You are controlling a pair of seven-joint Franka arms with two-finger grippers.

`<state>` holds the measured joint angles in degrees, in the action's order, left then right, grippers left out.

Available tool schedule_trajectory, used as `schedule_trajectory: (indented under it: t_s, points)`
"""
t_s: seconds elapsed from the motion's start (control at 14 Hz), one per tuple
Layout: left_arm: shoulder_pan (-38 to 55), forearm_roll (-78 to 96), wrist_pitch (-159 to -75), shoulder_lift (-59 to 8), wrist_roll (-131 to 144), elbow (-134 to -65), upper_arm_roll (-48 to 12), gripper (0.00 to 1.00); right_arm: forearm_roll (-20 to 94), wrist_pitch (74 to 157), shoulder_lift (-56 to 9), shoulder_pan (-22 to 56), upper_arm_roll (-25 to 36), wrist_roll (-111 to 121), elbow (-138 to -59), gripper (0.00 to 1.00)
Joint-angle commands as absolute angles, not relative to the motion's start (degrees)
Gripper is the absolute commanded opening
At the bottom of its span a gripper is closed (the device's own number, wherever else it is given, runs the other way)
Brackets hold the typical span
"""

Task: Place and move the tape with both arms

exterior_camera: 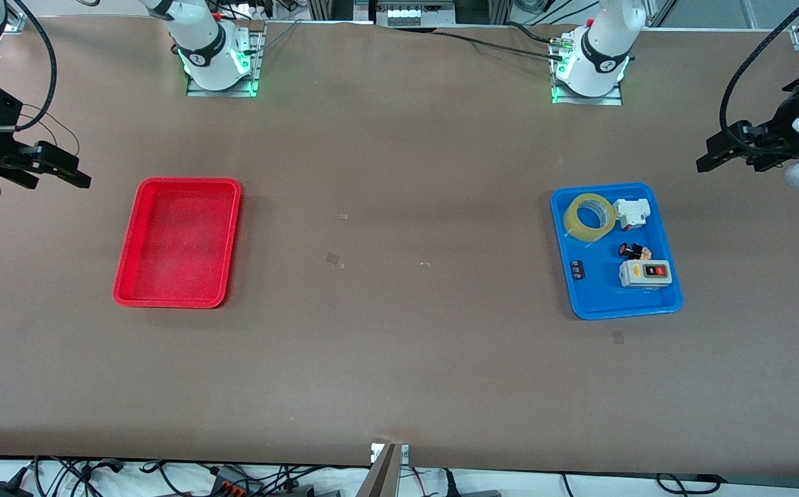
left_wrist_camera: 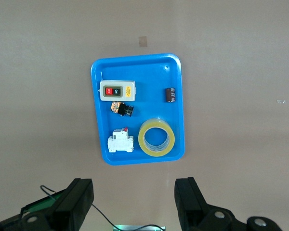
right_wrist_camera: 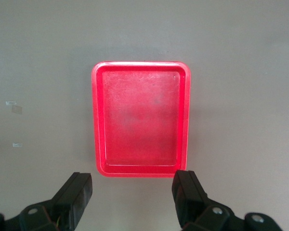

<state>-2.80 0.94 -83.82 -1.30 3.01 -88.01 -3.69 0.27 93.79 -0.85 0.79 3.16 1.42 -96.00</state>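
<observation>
The tape [exterior_camera: 574, 222], a yellowish translucent ring, lies flat in the blue tray [exterior_camera: 606, 300], in the corner farthest from the front camera on the side toward the right arm. It also shows in the left wrist view [left_wrist_camera: 143, 139]. My left gripper [exterior_camera: 708, 155] hangs open and empty in the air over the left arm's end of the table, apart from the tray; its jaws stand wide in the left wrist view [left_wrist_camera: 134, 187]. My right gripper [exterior_camera: 68, 169] hangs open and empty over the right arm's end of the table [right_wrist_camera: 132, 185].
The blue tray [left_wrist_camera: 137, 62] also holds a white-and-grey switch box [exterior_camera: 645, 273], a white breaker [exterior_camera: 631, 211], a black-and-red push button [exterior_camera: 632, 250] and a small black part [exterior_camera: 578, 268]. An empty red tray [exterior_camera: 165, 302] lies toward the right arm's end [right_wrist_camera: 140, 64].
</observation>
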Motion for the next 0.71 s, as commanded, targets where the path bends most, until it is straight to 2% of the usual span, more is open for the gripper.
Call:
schedule_trajectory:
  t_s: [0.0, 0.64]
  points:
    - [-3.0, 1.1, -82.6, -1.1, 2.7, -87.1, -4.0, 1.00, -0.1, 93.3, 1.2, 0.9, 3.2, 2.7, -97.5, 1.00]
    - [-3.3, 1.1, -82.1, -1.0, 2.6, -86.9, -4.0, 1.00, 0.1, 93.3, 0.3, 0.8, 3.2, 2.5, -96.1, 1.00]
